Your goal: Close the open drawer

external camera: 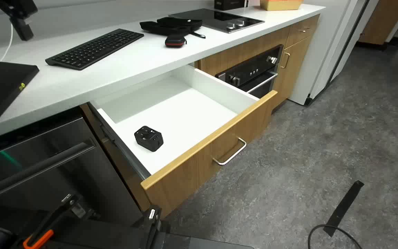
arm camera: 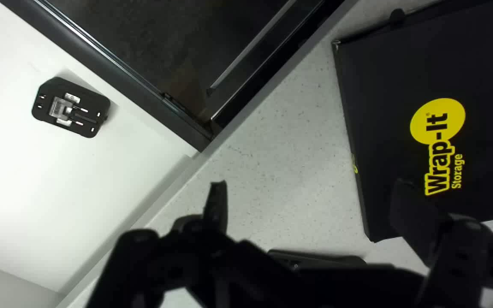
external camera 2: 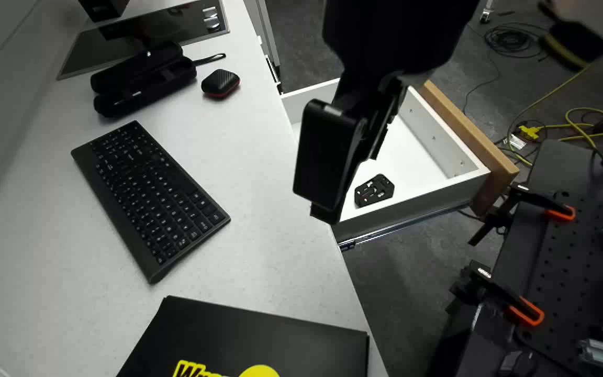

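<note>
The drawer stands pulled out below the counter. Its light tan wood front (external camera: 209, 159) and silver bar handle (external camera: 231, 154) face the floor in an exterior view; the front's top edge (external camera 2: 469, 136) also shows in an exterior view. A black plug adapter (external camera: 149, 139) lies on its white bottom, also seen in the wrist view (arm camera: 71, 107). My gripper (arm camera: 310, 184) is open and empty, with its fingers wide apart, above the counter. In an exterior view the gripper (external camera 2: 327, 207) hangs over the counter and hides part of the drawer; elsewhere only its tip (external camera: 26, 33) shows.
The counter (external camera: 92, 83) carries a keyboard (external camera: 97, 48), a black Wrap-It box (arm camera: 426, 141), a black case (external camera: 171, 26) and a cooktop (external camera: 216, 19). A dark appliance (external camera: 43, 166) is beside the drawer. A black table with orange-handled clamps (external camera 2: 526, 311) stands near the drawer front's corner.
</note>
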You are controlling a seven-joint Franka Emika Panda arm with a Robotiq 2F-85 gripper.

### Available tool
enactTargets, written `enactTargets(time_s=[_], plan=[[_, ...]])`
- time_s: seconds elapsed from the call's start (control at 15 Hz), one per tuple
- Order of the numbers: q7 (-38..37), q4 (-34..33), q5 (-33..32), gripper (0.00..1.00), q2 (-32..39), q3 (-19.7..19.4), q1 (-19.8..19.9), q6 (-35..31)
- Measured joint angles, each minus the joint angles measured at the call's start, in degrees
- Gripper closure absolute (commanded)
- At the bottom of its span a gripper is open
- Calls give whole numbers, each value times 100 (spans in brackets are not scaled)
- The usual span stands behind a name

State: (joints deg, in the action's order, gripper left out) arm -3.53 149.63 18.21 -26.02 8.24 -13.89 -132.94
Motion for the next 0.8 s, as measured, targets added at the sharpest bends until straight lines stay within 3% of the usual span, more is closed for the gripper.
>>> enactTargets(time_s=[0.53,0.8], plan=[[0,18,-35,0,1,-15,36,0],[67,300,-438,0,-110,-405,537,0]])
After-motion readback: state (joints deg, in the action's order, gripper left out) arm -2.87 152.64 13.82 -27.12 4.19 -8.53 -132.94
